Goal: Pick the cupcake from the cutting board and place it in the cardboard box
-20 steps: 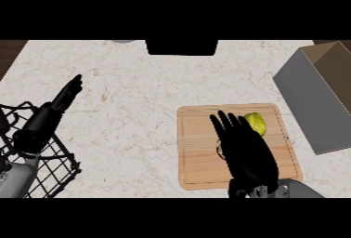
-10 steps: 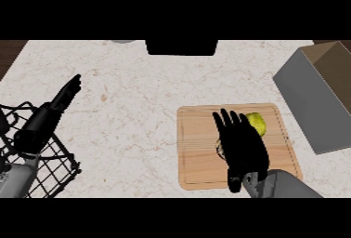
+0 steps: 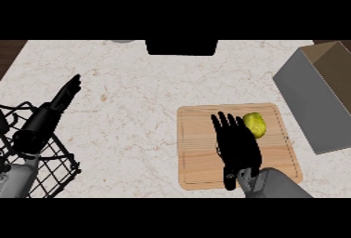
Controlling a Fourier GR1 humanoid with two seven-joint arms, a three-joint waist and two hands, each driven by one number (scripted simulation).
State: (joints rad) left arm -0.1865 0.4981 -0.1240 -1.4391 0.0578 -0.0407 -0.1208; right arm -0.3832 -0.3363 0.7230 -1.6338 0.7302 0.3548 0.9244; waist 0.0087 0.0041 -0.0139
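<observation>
A yellow-green pear (image 3: 255,124) sits on the wooden cutting board (image 3: 198,153), near its far right corner. My right hand (image 3: 237,144) lies flat over the board with straight fingers, just left of the pear and close beside it; I cannot tell if they touch. The cardboard box (image 3: 316,93) stands to the right of the board, grey outside with a brown inside. My left hand (image 3: 67,93) is open at the left, fingers straight and pointing away, above a wire rack.
A black wire basket (image 3: 34,160) fills the lower left corner under my left forearm. A dark block (image 3: 182,46) stands at the counter's far edge, with a small grey object (image 3: 123,41) to its left. Bare marble counter (image 3: 130,116) lies between the hands.
My right hand and forearm have shifted slightly to the left, with more grey forearm showing. The pear and left hand have not moved.
</observation>
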